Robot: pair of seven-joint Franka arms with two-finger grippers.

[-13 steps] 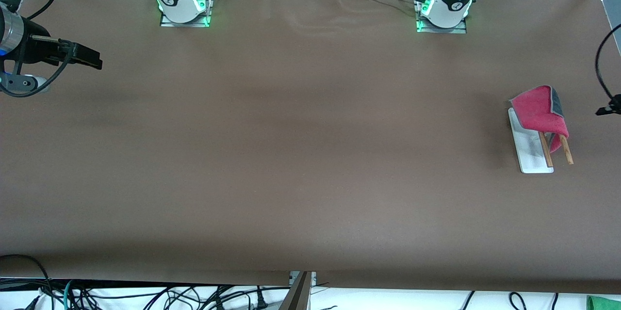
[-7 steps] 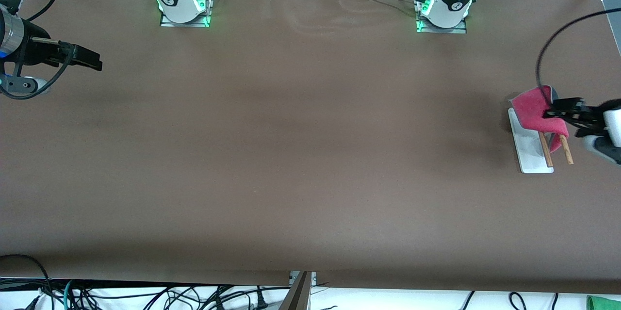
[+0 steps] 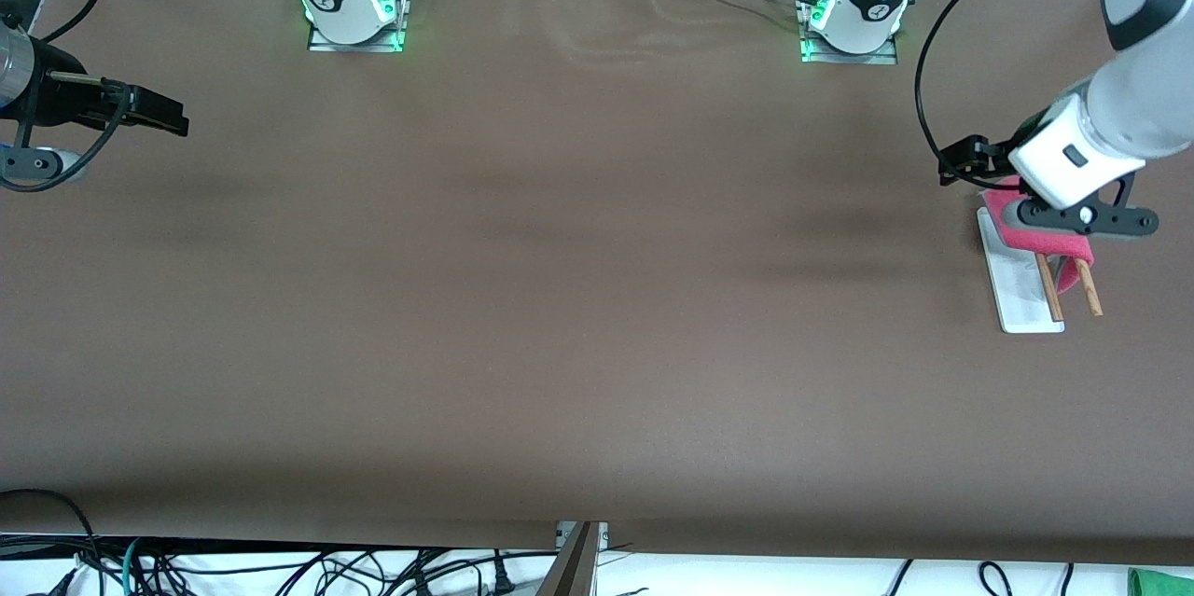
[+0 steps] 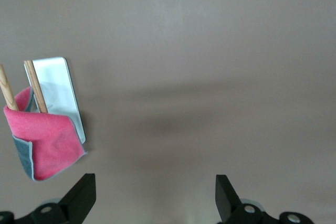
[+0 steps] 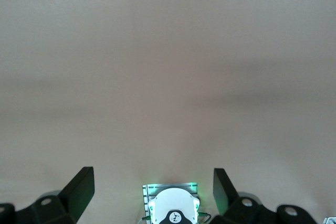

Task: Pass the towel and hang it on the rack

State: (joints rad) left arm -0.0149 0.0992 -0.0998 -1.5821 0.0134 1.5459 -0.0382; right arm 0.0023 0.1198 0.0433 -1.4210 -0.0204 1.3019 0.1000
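The towel (image 3: 1026,221) is draped over the crosspiece end of the rack (image 3: 1019,290), pink face out with a grey corner showing, so the hanging step looks done and what is in hand seems to be the retreat. The left pincer (image 3: 965,162) is released and empty, its fingers wide apart, in the air just beside the towel and over the bare tabletop (image 3: 578,298). The right pincer (image 3: 163,111), also released and empty, waits over the right arm's end; next, each arm probably only needs to pull clear without brushing the cloth.
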